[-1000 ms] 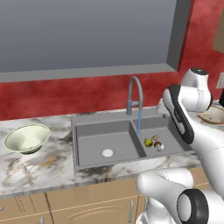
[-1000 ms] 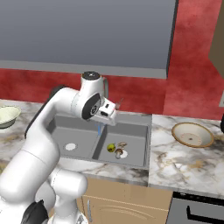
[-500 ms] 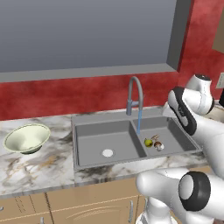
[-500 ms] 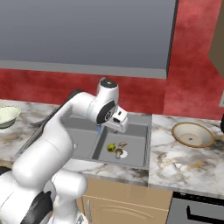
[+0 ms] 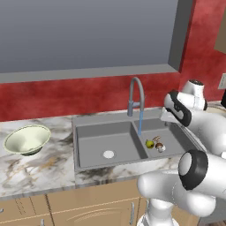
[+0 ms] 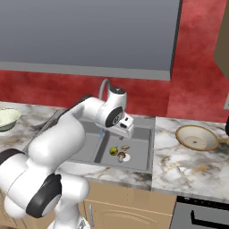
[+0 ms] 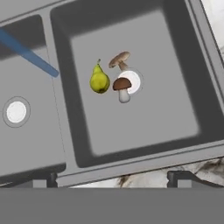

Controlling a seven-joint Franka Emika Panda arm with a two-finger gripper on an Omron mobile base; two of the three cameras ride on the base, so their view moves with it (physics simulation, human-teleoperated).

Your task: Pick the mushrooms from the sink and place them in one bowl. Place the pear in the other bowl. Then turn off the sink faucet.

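Two mushrooms (image 7: 123, 89) lie by the drain in the sink (image 7: 175, 113), pear (image 7: 99, 81) close by at their 9 o'clock. Likely light, soft, wet-slick; pinch gently across the cap. Tool (image 7: 112, 178) hovers above, spread wide, empty.

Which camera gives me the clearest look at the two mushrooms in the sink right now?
The hand view: it looks down on both mushrooms beside the pear. The base views show them as small brown specks.
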